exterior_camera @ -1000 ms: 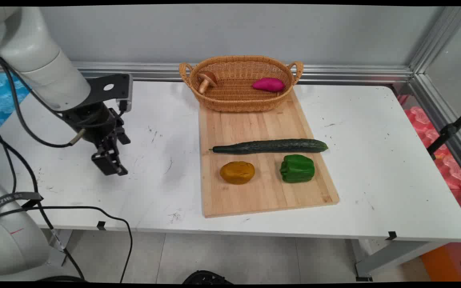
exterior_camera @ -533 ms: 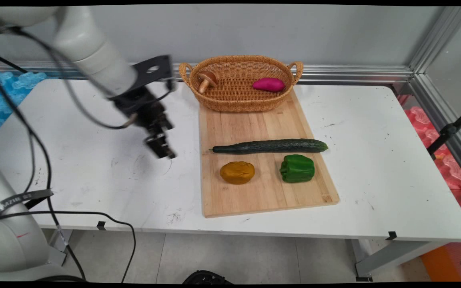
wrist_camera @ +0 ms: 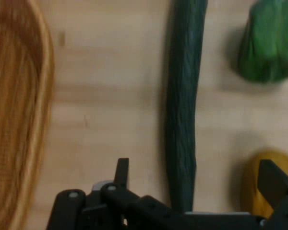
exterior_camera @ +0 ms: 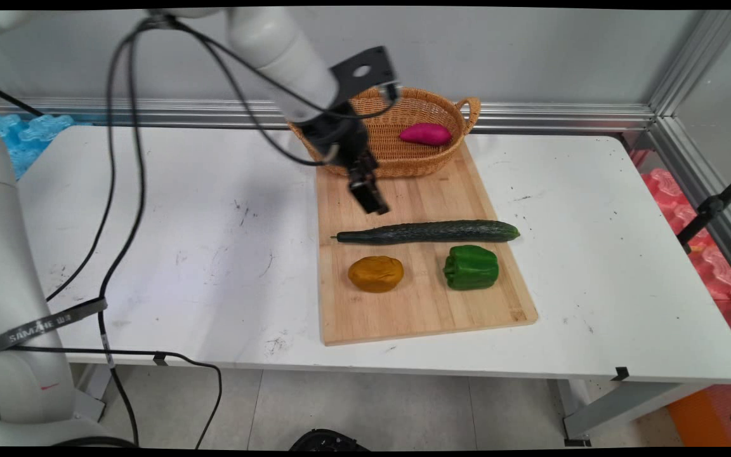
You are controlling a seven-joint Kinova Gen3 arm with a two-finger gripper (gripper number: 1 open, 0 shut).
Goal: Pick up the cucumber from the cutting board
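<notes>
My gripper (exterior_camera: pixel 373 204) hangs above the far part of the wooden cutting board (exterior_camera: pixel 416 304), just in front of the wicker basket (exterior_camera: pixel 403 164). It is open and holds nothing. The hand view shows its two fingers (wrist_camera: pixel 122 171) spread wide, with the stem end of the long dark green cucumber (wrist_camera: pixel 182 105) between them and lower down. The cucumber (exterior_camera: pixel 429 231) lies across the board. In front of it sit a green bell pepper (exterior_camera: pixel 471 267) and an orange-yellow lump (exterior_camera: pixel 375 273). A purple sweet potato (exterior_camera: pixel 426 134) lies in the basket, whose left part is hidden by the arm.
The basket stands at the board's far end, against the wall rail. In the hand view the basket's rim (wrist_camera: pixel 19 120) fills the left side, with the pepper (wrist_camera: pixel 269 43) and the orange-yellow lump (wrist_camera: pixel 259 187) on the right. Black cables hang from the arm over the table's left half.
The arm has swung from the table's left side to the right and farther back, bringing the gripper over the board in front of the basket. The arm now covers the mushroom in the basket.
</notes>
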